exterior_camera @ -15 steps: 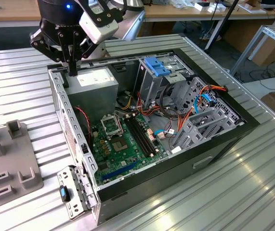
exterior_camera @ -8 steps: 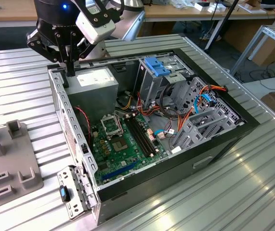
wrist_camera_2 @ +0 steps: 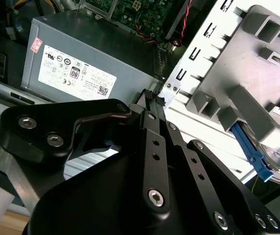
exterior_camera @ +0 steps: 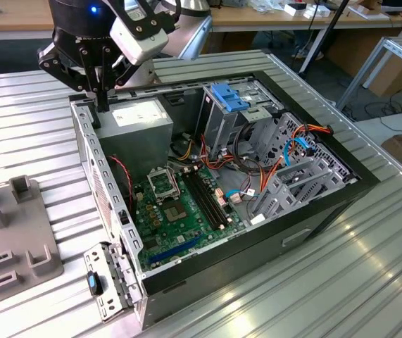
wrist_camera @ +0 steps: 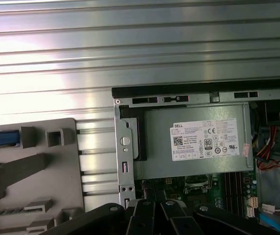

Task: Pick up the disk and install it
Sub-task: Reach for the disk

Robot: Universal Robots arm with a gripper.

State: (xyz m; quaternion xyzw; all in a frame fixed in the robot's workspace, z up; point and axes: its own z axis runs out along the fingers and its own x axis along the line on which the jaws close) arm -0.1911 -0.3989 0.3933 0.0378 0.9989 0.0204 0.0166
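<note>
The disk shows by its bright blue carrier rail (wrist_camera_2: pixel 251 152) in the second wrist view, lying in the grey plastic fixture (wrist_camera_2: pixel 257 93) beside the computer case. In the first wrist view the same blue rail (wrist_camera: pixel 0 138) lies at the edge of the fixture (wrist_camera: pixel 32 166). My gripper (exterior_camera: pixel 102 104) hangs over the case's back corner on the exterior view's left, by the grey power-supply box (exterior_camera: pixel 136 120). Its black fingers (wrist_camera_2: pixel 152 115) lie together with nothing between them, their tips (wrist_camera_2: pixel 153 97) close to the case's metal edge. The gripper is apart from the disk.
The open computer case (exterior_camera: pixel 327 204) lies on a ribbed metal table (exterior_camera: pixel 341 282). Inside are the green motherboard (exterior_camera: pixel 179 211), a metal drive cage with a blue top (exterior_camera: pixel 232 95) and orange and red cables. The grey fixture (exterior_camera: pixel 17 239) stands on the exterior view's left.
</note>
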